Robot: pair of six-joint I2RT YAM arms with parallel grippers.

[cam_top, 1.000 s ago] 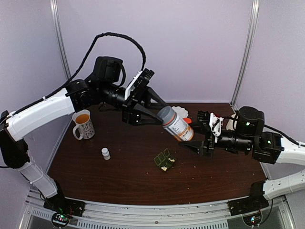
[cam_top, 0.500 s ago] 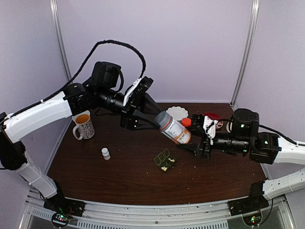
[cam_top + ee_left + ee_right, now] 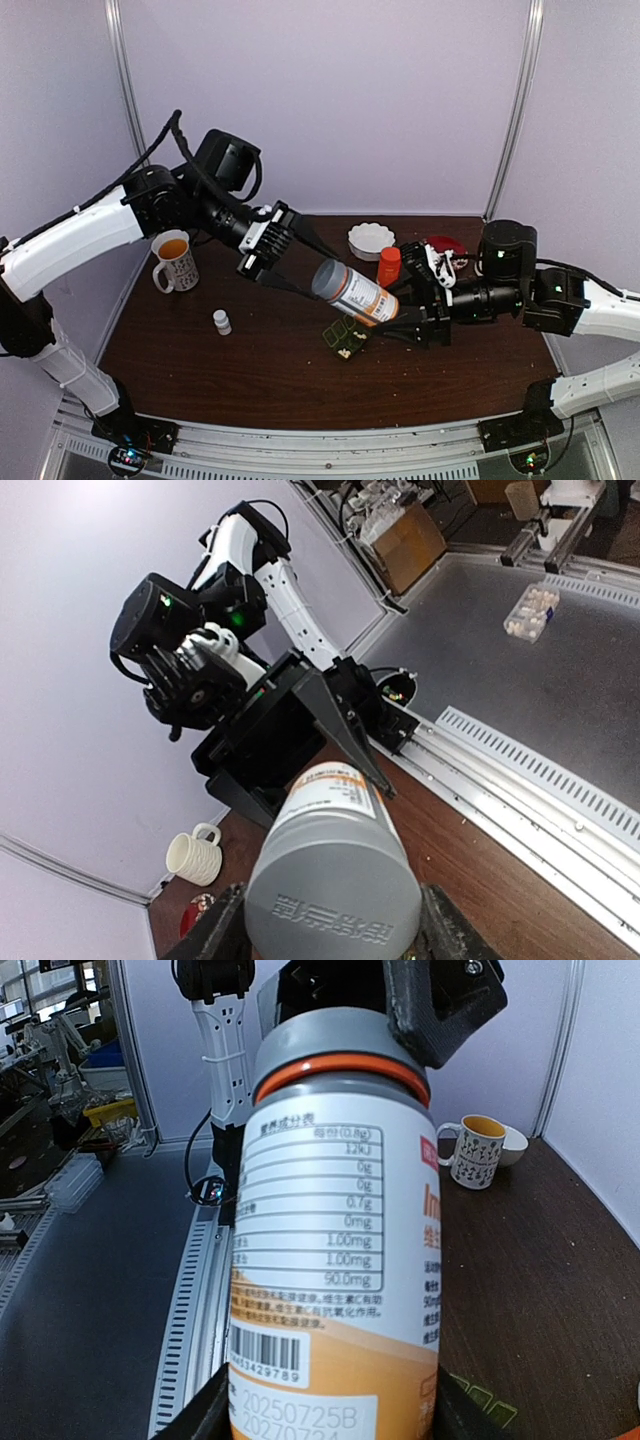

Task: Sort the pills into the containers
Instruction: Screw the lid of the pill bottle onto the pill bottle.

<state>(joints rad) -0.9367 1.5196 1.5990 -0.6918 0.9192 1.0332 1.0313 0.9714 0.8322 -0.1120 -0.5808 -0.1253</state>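
Lilac walls, dark brown table (image 3: 200, 380). From the top camera the grey-capped bottle (image 3: 357, 293) hangs tilted at centre frame, left hand (image 3: 318, 283) pinching its cap, right hand (image 3: 408, 322) clamped round its base. Just below it in the frame lies the green pill box (image 3: 345, 337), lids open, whitish pills (image 3: 346, 352) in its nearest cell. Those specks look feather-light and apt to roll or bounce, so I'd tip them in, not pinch them. The box looks light enough to skid.

An orange bottle (image 3: 388, 266) and a bowl (image 3: 370, 240) sit close behind. A small white bottle (image 3: 221, 321) and a mug (image 3: 176, 260) are at left, well apart.

Left wrist: fingers (image 3: 225, 930) flank the grey cap. Right wrist: the label fills the frame, with the green box peeping in at lower right.
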